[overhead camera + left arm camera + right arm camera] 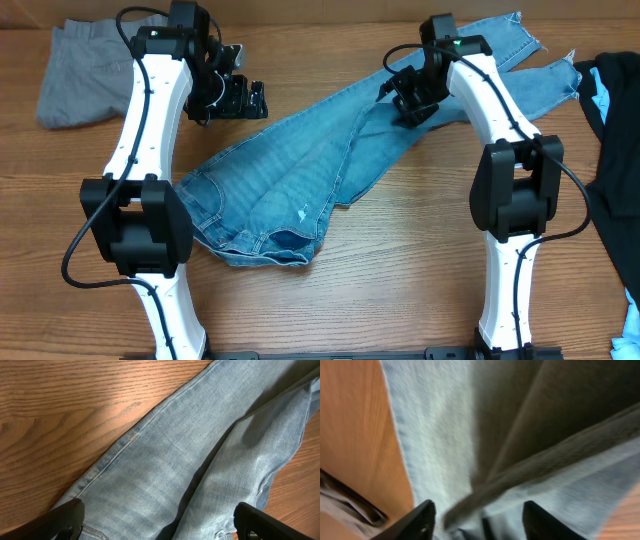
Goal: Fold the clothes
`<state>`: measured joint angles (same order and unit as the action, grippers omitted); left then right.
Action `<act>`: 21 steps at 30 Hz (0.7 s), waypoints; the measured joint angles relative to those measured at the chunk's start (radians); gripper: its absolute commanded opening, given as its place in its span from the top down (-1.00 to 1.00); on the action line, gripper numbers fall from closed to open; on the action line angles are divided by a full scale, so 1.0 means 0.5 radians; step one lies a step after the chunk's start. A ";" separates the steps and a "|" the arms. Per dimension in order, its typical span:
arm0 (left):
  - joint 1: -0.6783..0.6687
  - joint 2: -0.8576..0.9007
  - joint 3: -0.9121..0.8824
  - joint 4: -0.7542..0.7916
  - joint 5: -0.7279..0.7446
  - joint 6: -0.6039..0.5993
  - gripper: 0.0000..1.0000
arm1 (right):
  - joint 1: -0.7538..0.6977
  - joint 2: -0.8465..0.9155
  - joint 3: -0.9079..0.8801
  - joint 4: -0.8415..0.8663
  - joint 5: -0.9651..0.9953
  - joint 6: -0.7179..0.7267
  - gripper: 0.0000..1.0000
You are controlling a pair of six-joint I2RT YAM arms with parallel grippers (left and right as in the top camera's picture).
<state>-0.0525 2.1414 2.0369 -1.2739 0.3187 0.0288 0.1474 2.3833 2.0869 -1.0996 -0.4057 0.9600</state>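
The jeans [300, 170] lie diagonally across the wooden table [400, 280] (legs toward the far right), with the left gripper [157, 520] spread above them and the right gripper [477, 515] spread around a fold.

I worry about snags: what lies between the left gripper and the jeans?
Nothing visible. The left gripper, fingers spread, hangs over the jeans with only bare denim and wooden table beneath it.

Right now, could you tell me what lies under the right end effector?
Light blue denim jeans lie under the right end effector, a raised fold between its open fingers. The wooden table shows beside them; whatever the denim covers is hidden.
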 measured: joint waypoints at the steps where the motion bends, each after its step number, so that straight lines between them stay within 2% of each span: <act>1: 0.000 0.000 0.000 0.001 0.000 0.000 -0.94 | 0.011 0.000 0.000 0.037 0.023 0.044 -0.09; 4: 0.000 0.000 0.000 0.011 0.000 0.001 -0.95 | 0.029 0.000 0.000 0.068 0.085 0.141 -0.12; 5: 0.000 0.000 0.000 0.020 0.000 0.001 -0.95 | 0.032 0.000 0.000 0.067 0.108 0.166 -0.02; 6: 0.000 0.000 0.000 0.024 0.000 0.001 -0.94 | 0.034 0.000 0.000 0.067 0.124 0.182 0.37; 7: 0.000 0.000 0.000 0.031 0.000 0.001 -0.94 | 0.034 0.000 0.000 0.068 0.145 0.204 0.60; 8: 0.000 0.000 0.000 0.034 0.000 0.001 -0.94 | 0.034 0.000 0.000 0.066 0.156 0.213 0.92; 14: 0.000 0.000 0.000 0.047 0.000 0.018 -0.93 | 0.027 0.000 0.003 -0.206 0.257 0.089 0.92; 17: 0.000 0.000 0.000 0.046 -0.004 0.038 -0.93 | -0.021 0.000 0.036 -0.682 0.527 -0.058 0.92; 20: 0.000 0.000 0.000 0.043 -0.011 0.053 -0.92 | -0.105 -0.003 0.088 -0.987 0.776 -0.185 0.92; 21: 0.000 0.000 0.000 0.043 -0.015 0.053 -0.92 | -0.143 -0.011 0.104 -1.089 0.877 -0.240 0.82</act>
<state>-0.0525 2.1414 2.0369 -1.2526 0.3111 0.0555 0.0757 2.3779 2.1387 -1.6440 0.0326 0.8402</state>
